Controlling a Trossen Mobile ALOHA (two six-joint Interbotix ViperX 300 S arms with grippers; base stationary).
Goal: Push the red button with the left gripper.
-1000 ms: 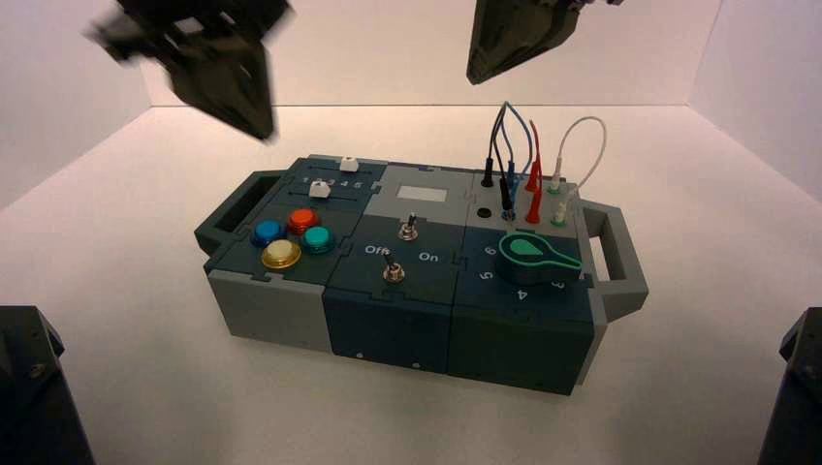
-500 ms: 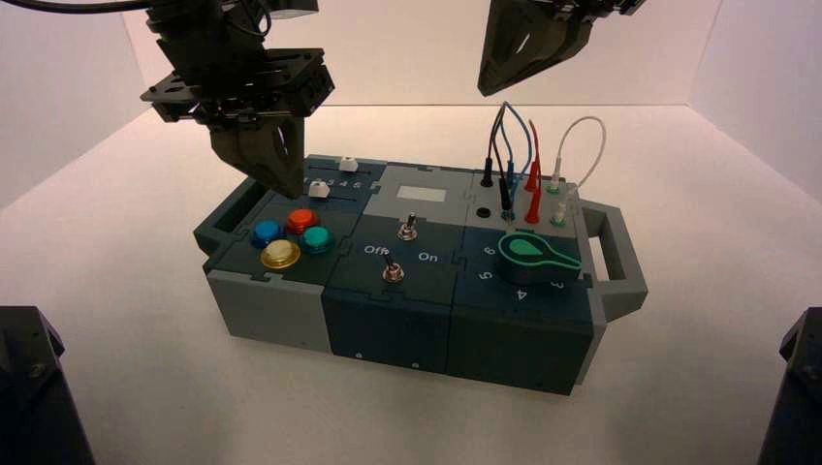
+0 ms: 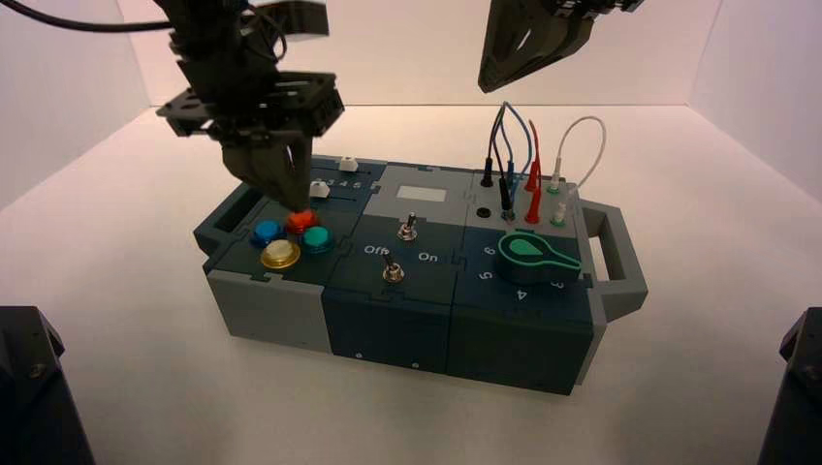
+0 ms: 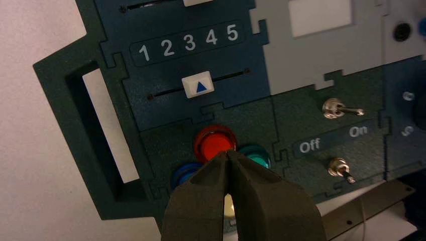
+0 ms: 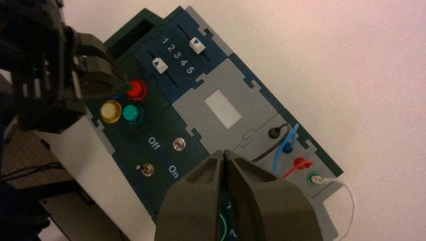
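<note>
The red button (image 3: 301, 219) sits in a cluster with blue (image 3: 266, 232), teal (image 3: 317, 239) and yellow (image 3: 281, 254) buttons at the box's left end. My left gripper (image 3: 292, 205) is shut, its fingertips forming a point that rests on the red button's far edge. In the left wrist view the shut tips (image 4: 227, 152) touch the red button (image 4: 213, 144). The right wrist view shows the left gripper's tip (image 5: 123, 84) against the red button (image 5: 136, 89). My right gripper (image 3: 485, 85) is shut and hangs high above the box's wired end; it also shows in its own view (image 5: 224, 152).
The box (image 3: 291, 310) has two white sliders (image 4: 198, 86) beside numbers 1 to 5, two toggle switches (image 3: 408, 230) by Off/On lettering, a green knob (image 3: 531, 252), and red, blue, black and white wires (image 3: 533, 179) at the right. Handles (image 3: 620, 252) stick out at both ends.
My left gripper came down from high at the left onto the button cluster, its tip now on the red button. The right gripper has barely moved.
</note>
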